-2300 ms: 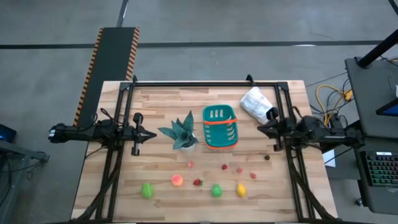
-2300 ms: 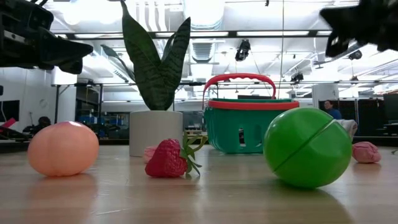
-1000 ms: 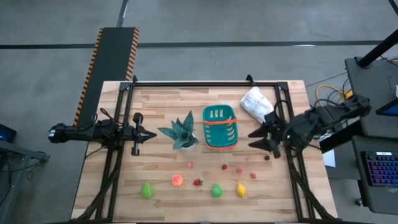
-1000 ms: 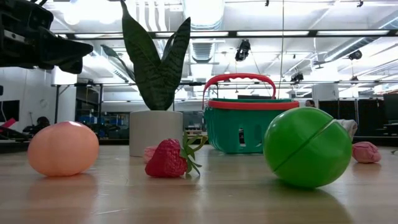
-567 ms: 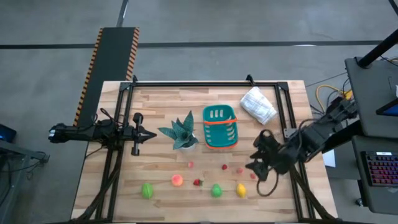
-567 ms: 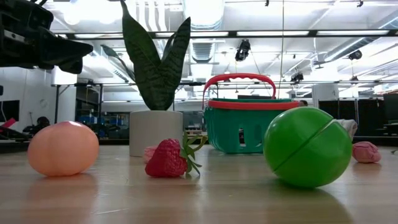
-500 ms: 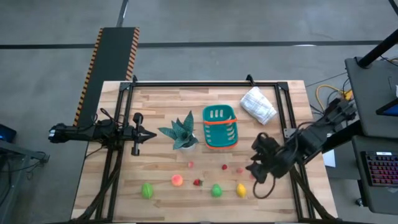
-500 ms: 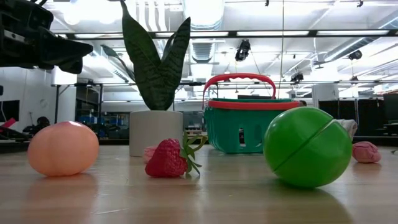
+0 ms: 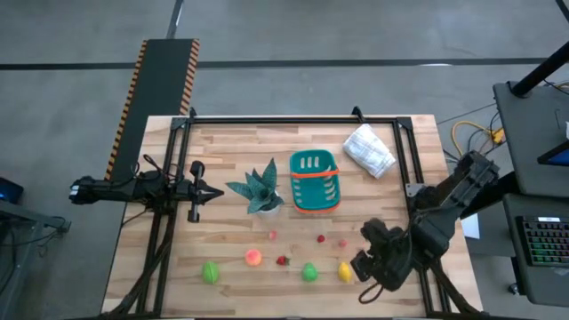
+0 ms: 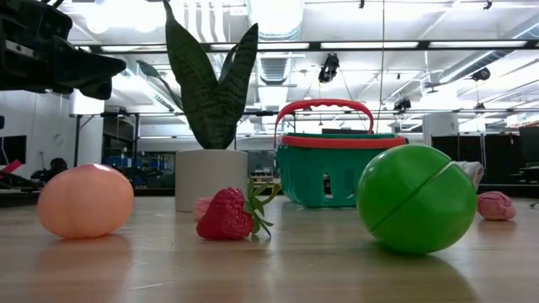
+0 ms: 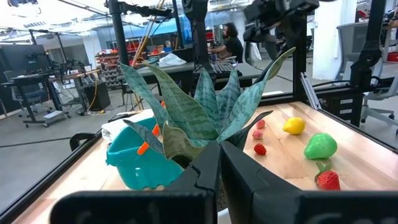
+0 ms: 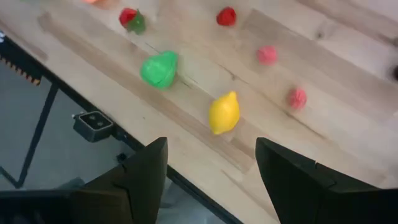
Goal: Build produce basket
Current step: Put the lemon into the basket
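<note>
The teal basket (image 9: 314, 181) with its orange band and handle stands upright at mid-table, also seen in the low view (image 10: 337, 164). The produce lies in front of it near the table's front edge: a yellow lemon (image 9: 345, 271), two green pieces (image 9: 309, 272) (image 9: 210, 272), a peach-coloured ball (image 9: 253, 258), a strawberry (image 9: 283, 260) and small red berries (image 9: 341, 242). My right gripper (image 9: 363, 271) hangs open above the table's front edge, just right of the lemon (image 12: 224, 112), touching nothing. My left gripper (image 9: 213, 193) waits shut at the table's left, pointing at the plant.
A potted plant with teal spiky leaves (image 9: 258, 188) stands just left of the basket, right in front of my left gripper (image 11: 217, 177). A white bag (image 9: 368, 149) lies at the far right. The black frame rail (image 9: 293, 118) runs along the far edge.
My right gripper has swung from beside the white bag toward the table's near edge, tipping downward, and now hangs over the front edge by the lemon. It has opened. No object has moved.
</note>
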